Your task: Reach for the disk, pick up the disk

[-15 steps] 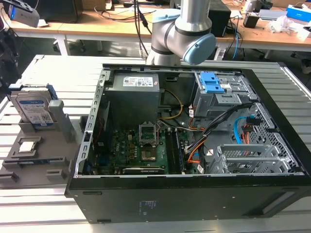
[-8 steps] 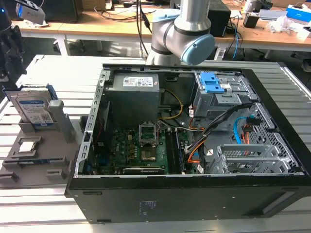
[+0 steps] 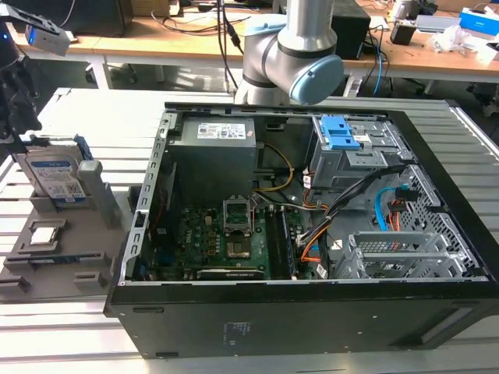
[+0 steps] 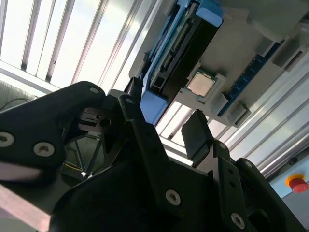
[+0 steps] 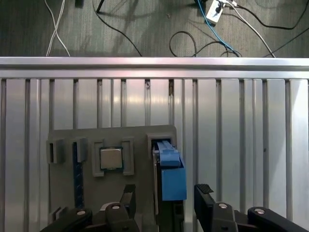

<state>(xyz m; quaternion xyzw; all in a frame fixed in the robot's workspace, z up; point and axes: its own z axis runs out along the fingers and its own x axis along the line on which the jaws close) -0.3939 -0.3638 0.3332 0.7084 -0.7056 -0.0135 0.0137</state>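
My gripper (image 5: 165,193) hangs open over the disk (image 5: 171,179), which stands on edge in a slot of the grey fixture (image 5: 140,145); I judge it stiff, fairly heavy and shock-sensitive, best pinched across its flat metal faces.

Silver rectangular metal hard drive with white-and-blue label and blue plastic side rails (image 3: 53,175): stands upright on edge in a slot of the grey holder (image 3: 93,230). In the first wrist view its blue-railed top edge (image 5: 171,176) sits between the spread black fingers (image 5: 204,195), touching neither.
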